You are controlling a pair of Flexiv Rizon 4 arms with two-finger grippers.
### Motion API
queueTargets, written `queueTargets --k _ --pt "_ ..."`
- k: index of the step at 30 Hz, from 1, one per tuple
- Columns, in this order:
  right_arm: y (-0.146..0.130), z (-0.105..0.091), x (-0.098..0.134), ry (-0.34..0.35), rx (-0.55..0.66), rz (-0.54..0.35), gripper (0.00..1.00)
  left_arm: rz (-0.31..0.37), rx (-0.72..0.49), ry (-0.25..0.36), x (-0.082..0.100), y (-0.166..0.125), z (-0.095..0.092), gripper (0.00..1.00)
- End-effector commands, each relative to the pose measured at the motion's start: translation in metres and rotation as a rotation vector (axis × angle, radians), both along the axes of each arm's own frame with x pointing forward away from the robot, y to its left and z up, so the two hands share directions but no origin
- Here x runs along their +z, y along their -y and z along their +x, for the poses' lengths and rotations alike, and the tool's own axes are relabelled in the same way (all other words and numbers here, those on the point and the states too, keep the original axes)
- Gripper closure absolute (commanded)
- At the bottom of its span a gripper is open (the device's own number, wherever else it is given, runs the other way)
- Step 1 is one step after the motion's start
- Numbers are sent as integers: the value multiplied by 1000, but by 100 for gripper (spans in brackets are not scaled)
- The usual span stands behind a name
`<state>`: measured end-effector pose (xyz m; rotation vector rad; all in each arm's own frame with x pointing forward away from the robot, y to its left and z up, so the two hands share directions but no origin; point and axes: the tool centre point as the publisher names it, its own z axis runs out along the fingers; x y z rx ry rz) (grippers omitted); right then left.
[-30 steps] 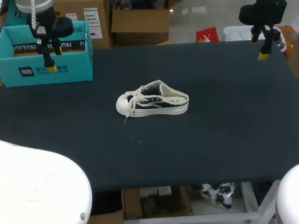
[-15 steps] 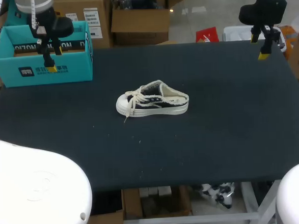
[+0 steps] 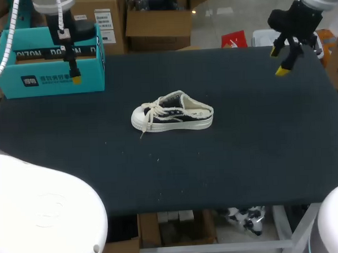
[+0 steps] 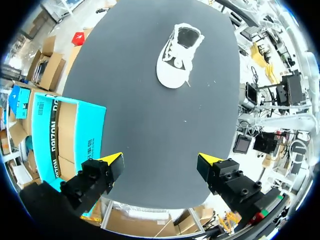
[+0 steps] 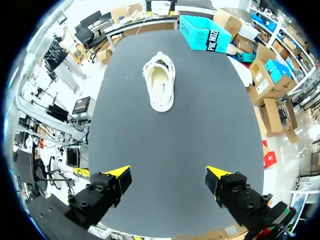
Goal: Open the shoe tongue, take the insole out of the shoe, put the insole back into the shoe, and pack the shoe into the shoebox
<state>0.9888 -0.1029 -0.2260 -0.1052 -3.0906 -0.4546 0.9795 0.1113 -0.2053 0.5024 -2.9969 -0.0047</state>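
Both arms have shifted within the last second, each coming in toward the table's middle. Left gripper has its fingers wide apart with nothing held, and now hangs by the box's front wall. Right gripper, likewise spread and empty, has tilted and come in from the far right corner. Shoe stands on its sole mid-table, unmoved and well apart from both. Box sits open at the far left corner. Assessment: the approach has only begun — tongue not yet opened, insole apparently still inside, all four steps outstanding.
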Motion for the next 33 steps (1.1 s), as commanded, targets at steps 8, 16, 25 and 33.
queueTargets --k 8,16,25,33 --pt "-62 -15 -40 82 11 196 0 -4 240 6 -8 26 -5 0" --pt "-75 -14 -43 84 -5 263 0 46 298 4 -7 24 -6 0" --pt "-75 -14 -43 84 -5 263 0 46 298 4 -7 24 -6 0" --pt "-97 -11 -63 85 4 281 0 79 478 -8 -15 56 -16 0"
